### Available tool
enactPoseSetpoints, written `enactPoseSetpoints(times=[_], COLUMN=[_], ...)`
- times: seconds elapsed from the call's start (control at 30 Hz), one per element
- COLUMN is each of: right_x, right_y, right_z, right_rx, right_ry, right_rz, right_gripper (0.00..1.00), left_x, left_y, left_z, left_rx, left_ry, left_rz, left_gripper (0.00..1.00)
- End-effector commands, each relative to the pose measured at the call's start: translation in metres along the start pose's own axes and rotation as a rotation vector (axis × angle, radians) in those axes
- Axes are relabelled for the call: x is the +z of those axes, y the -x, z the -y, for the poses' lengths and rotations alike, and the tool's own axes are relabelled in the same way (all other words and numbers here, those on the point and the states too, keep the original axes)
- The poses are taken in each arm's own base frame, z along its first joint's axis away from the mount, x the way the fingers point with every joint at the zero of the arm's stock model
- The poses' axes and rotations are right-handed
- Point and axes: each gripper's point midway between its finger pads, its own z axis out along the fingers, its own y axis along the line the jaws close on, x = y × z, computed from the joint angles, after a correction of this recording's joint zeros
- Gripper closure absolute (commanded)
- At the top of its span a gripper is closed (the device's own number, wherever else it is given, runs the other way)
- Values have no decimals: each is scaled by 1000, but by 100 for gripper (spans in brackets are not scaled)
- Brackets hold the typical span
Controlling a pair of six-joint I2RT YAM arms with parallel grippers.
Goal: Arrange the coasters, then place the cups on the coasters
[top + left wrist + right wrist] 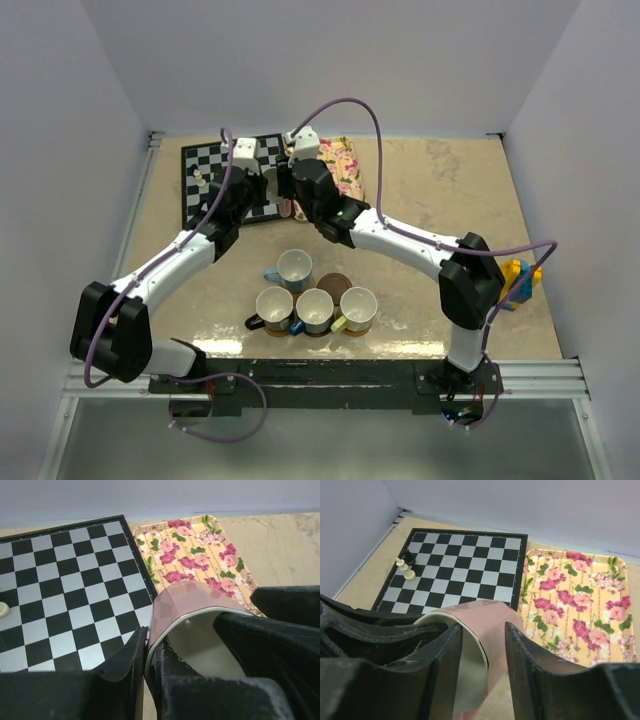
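A pink cup (190,597) (487,622) lies tilted between both grippers near the chessboard's corner; from above only a sliver of it (286,209) shows. My left gripper (148,647) (268,190) is shut on its rim, one finger inside and one outside. My right gripper (484,630) (291,190) straddles the opposite wall, open, with a gap at its outer finger. Nearer the arm bases stand a light blue cup (294,268), a black cup (273,308), a dark blue cup (314,310) and a yellow-green cup (357,308). A bare dark brown coaster (335,285) lies among them; other coasters are mostly hidden under cups.
A chessboard (215,165) (65,580) (465,565) with a few pieces (405,567) lies at the back left. A floral tray (345,165) (200,555) (575,600) sits beside it. A yellow and blue toy (520,280) rests at the right edge behind the right arm.
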Motion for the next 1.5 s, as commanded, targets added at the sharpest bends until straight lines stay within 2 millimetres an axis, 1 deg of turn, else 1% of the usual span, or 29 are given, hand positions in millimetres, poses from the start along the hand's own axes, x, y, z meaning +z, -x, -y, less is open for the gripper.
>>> enactPoseSetpoints(times=[0.0,0.07,0.17,0.27,0.37,0.4,0.47,0.6,0.67,0.73,0.87,0.93,1.0,1.13,1.17,1.23,1.33,1.37,1.43,1.47], right_x=[3,6,8,8,9,9,10,10,11,11,12,13,12,12,11,8,6,5,7,7], right_y=[44,40,34,27,21,18,11,8,9,10,10,8,8,10,14,27,47,52,57,59], right_z=[5,2,4,8,12,15,19,25,26,27,34,38,40,47,50,55,67,70,79,84], right_rx=[-84,-130,-174,-211,-228,-268,-282,-279,-273,-271,-261,-260,-220,-206,-198,-165,-92,-71,-44,-38], right_ry=[-18,-1,-3,-16,-29,-34,-44,-56,-55,-53,-54,-41,-34,-34,-39,-48,-39,-36,-41,-52], right_rz=[90,74,53,33,12,4,-12,-22,-21,-22,-34,-43,-45,-43,-34,-3,45,58,67,69], right_gripper=[53,51,48,46,44,44,45,53,59,62,73,83,99,100,100,100,100,100,100,100], left_x=[-8,-9,-11,-14,-18,-19,-22,-29,-31,-33,-39,-41,-44,-46,-47,-48,-50,-51,-51,-51], left_y=[54,54,58,61,66,67,70,76,80,85,94,96,100,105,107,110,117,119,122,123], left_z=[41,44,45,50,51,52,53,55,56,57,56,57,58,60,61,61,60,61,61,62], left_rx=[65,85,97,124,142,147,150,148,144,144,128,114,98,81,78,79,82,84,84,84], left_ry=[-193,-207,-212,-249,-258,-261,-269,-283,-289,-293,-285,-290,-293,-302,-305,-306,-303,-305,-306,-310], left_rz=[114,106,110,109,117,120,125,139,149,162,188,193,205,220,227,238,264,272,281,286], left_gripper=[100,100,100,100,100,100,100,100,100,100,100,100,100,100,94,91,81,78,68,65])
